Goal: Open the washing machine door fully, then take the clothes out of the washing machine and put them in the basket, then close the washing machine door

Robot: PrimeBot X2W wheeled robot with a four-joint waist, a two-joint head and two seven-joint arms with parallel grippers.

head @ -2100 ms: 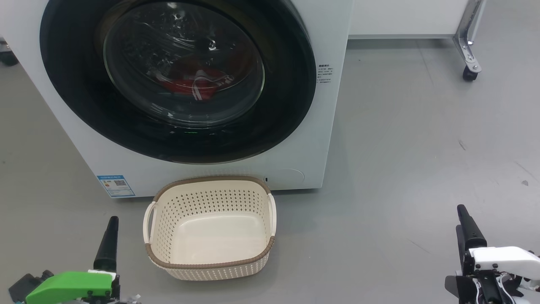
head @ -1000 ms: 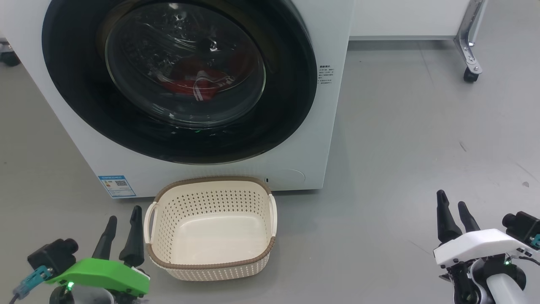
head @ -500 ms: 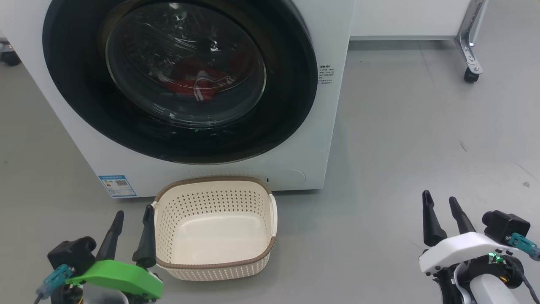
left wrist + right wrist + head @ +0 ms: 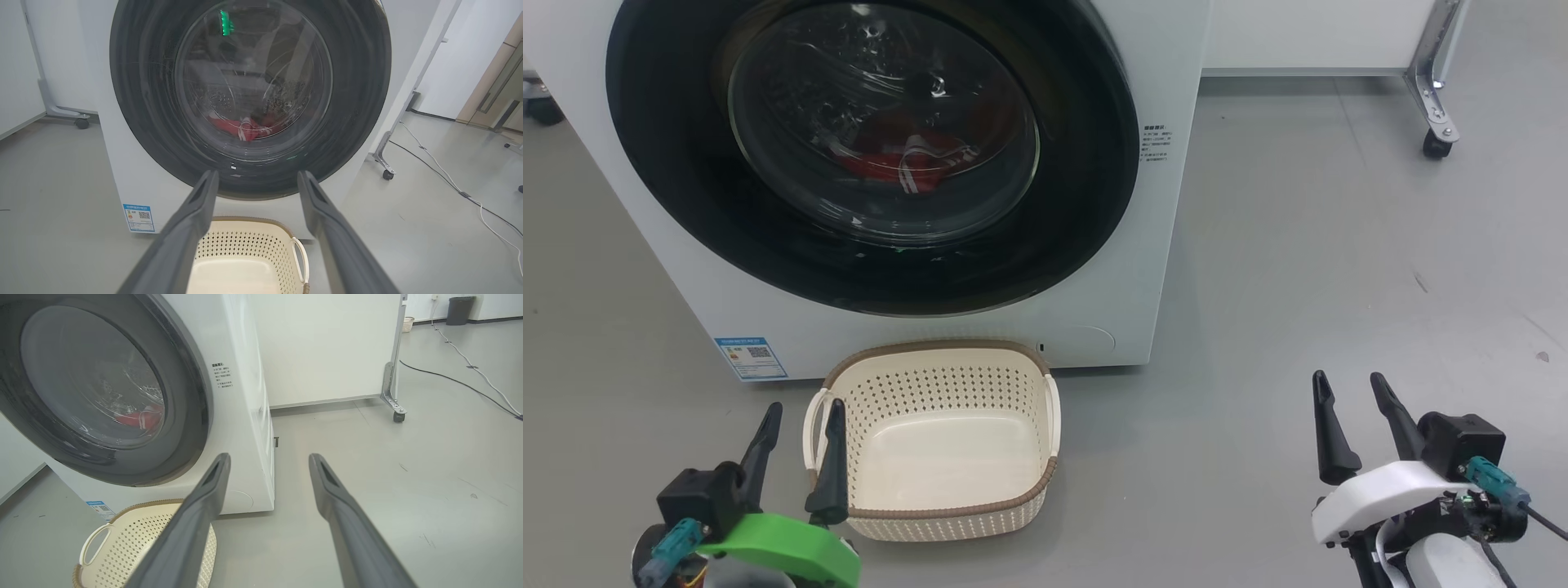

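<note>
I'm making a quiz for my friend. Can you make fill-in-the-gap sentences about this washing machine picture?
The washing machine door is ____.
The clothes behind the glass are coloured ____.
The basket is ____.
The left hand and the right hand are both ____.
Missing words: shut, red, empty, open.

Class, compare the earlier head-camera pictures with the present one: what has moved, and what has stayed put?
Both open grippers drifted inward, holding nothing: the green-shelled left gripper toward the cream perforated plastic basket, the white-shelled right gripper leftward. The round black-rimmed glass washing machine door stays shut, the red clothes behind it, the basket empty.
</note>
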